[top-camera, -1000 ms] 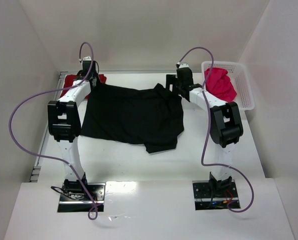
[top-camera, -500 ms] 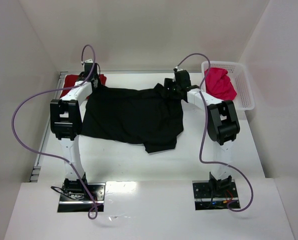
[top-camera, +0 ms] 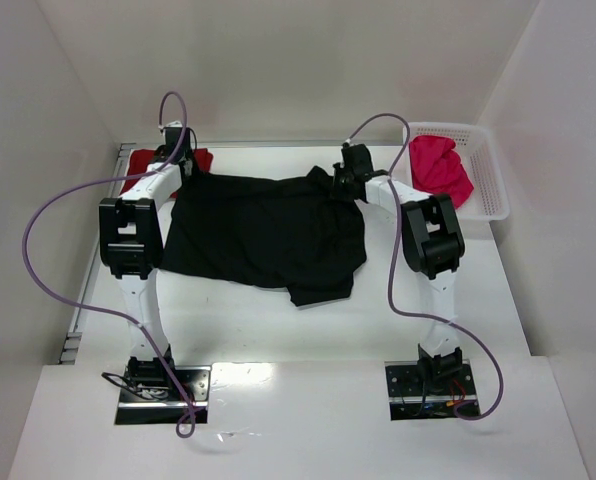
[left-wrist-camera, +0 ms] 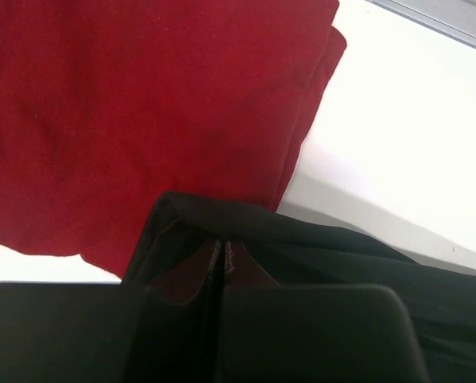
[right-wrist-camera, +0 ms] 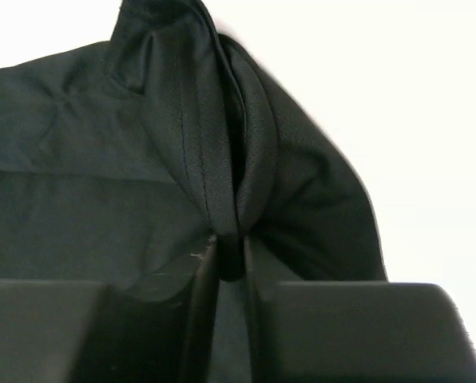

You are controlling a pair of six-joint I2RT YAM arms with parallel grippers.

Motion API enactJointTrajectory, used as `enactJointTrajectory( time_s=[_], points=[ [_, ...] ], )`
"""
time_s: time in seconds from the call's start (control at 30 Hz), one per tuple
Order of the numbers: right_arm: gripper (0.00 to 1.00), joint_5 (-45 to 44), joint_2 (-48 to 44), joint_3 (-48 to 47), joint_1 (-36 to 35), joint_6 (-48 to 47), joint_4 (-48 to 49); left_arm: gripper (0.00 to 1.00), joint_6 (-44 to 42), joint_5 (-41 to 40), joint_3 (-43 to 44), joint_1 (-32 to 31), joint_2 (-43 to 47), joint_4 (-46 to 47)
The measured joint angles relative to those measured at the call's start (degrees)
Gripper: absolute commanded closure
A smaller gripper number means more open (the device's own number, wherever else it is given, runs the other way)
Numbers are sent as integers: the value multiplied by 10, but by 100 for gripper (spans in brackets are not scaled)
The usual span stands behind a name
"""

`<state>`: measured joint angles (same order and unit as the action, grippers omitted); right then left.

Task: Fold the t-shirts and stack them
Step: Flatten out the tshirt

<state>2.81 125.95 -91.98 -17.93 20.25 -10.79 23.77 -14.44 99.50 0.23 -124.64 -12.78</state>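
Observation:
A black t-shirt point(top-camera: 268, 235) lies spread across the middle of the table. My left gripper point(top-camera: 183, 168) is at its far left corner, jaws pressed together on the black hem point(left-wrist-camera: 246, 219). Behind that corner lies a folded dark red t-shirt point(left-wrist-camera: 142, 104), partly hidden by the left arm in the top view. At the far right corner my right gripper point(top-camera: 340, 182) is shut on a bunched fold of the black cloth point(right-wrist-camera: 222, 159), which rises from between the fingers. A pink-red t-shirt point(top-camera: 440, 168) sits crumpled in the basket.
A white mesh basket point(top-camera: 488, 175) stands at the far right against the side wall. White walls enclose the table at the back and on both sides. Purple cables loop from each arm. One sleeve of the black shirt point(top-camera: 323, 290) sticks out toward the near side.
The right arm has swung left to the black shirt's far right corner and its jaws have closed on a fold of cloth. The left arm has barely moved.

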Motion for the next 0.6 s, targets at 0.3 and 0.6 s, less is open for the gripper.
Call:
enactJointTrajectory(
  time_s=[0.3,0.6],
  points=[
    [81,-45,-19,-37,0,-1,-5,100,0,2,0,1,0,4],
    [78,-108,-23,-128,20,-8,-5,100,0,6,0,10,0,5]
  ],
)
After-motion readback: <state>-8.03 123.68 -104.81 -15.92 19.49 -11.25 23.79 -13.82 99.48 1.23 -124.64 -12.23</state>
